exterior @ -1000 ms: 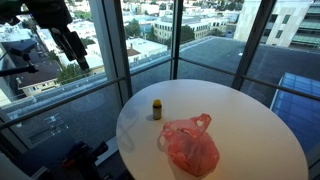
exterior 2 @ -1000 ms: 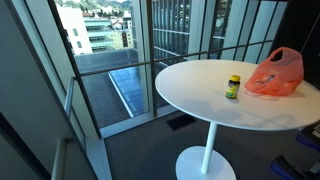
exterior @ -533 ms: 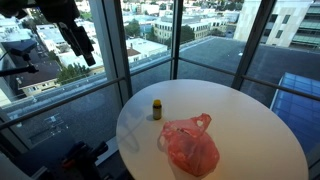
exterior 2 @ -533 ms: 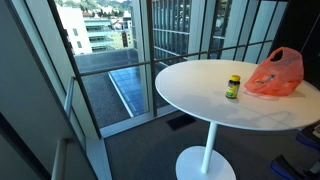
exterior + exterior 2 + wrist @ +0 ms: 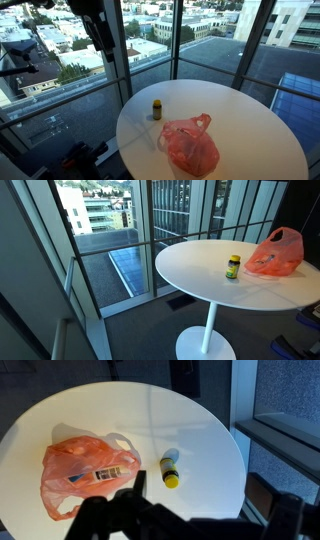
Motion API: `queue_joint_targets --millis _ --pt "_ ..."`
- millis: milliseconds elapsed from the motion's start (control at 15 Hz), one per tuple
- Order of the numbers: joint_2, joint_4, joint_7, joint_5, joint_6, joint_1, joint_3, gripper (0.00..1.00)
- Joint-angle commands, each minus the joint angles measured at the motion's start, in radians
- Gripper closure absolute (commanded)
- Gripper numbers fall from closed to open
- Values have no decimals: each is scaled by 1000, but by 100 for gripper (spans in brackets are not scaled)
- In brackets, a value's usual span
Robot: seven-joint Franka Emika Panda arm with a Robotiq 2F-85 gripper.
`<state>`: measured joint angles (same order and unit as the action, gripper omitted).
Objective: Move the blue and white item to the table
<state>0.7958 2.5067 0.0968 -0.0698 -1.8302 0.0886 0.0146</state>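
- Plainly, the job is at its very start: the claw (image 5: 101, 40) hangs high above and off to one side of the table (image 5: 250, 120), outside its edge, in front of the window glass.
- In the wrist view the claw (image 5: 200, 525) shows only as dark shapes along the bottom. Its two sides appear to stand wide apart with nothing between them, though the shadow makes this a reading, not a certainty.
- The blue and white item (image 5: 105, 473) shows best in the wrist view, as a pale printed patch seen through the thin plastic of the pink bag (image 5: 85, 470). It seems to lie inside the bag, not on the bare tabletop. In the first exterior view the bag hides it.
- The bag (image 5: 190, 145) lies slumped on the table with its handles loose on top. The small bottle (image 5: 156, 108) with the yellow cap stands upright near it, apart from it.
- The step in hand, as I judge it, is the approach: bringing the arm over the table and down toward the bag.
- The next move calls for finding the bag's mouth and reaching in past the handles, or pinching the item through the opening, without dragging the whole bag.
- It also calls for keeping clear of the bottle, which would tip easily.
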Motion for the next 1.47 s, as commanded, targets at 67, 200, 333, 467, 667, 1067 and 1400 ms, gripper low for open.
queue_joint_targets --millis 67,200,333,467,667,1067,1400 --pt "-129 -69 11 36 -35 43 34 0" --pt "-162 -64 9 52 -71 62 51 0" --pt "-190 -48 4 69 -121 78 69 0" --pt "-215 -37 2 81 -163 92 84 0" --pt "-265 -28 0 76 -201 111 115 0" --pt "-281 -21 -2 67 -195 112 126 0" --pt "-295 -33 1 65 -197 111 123 0"
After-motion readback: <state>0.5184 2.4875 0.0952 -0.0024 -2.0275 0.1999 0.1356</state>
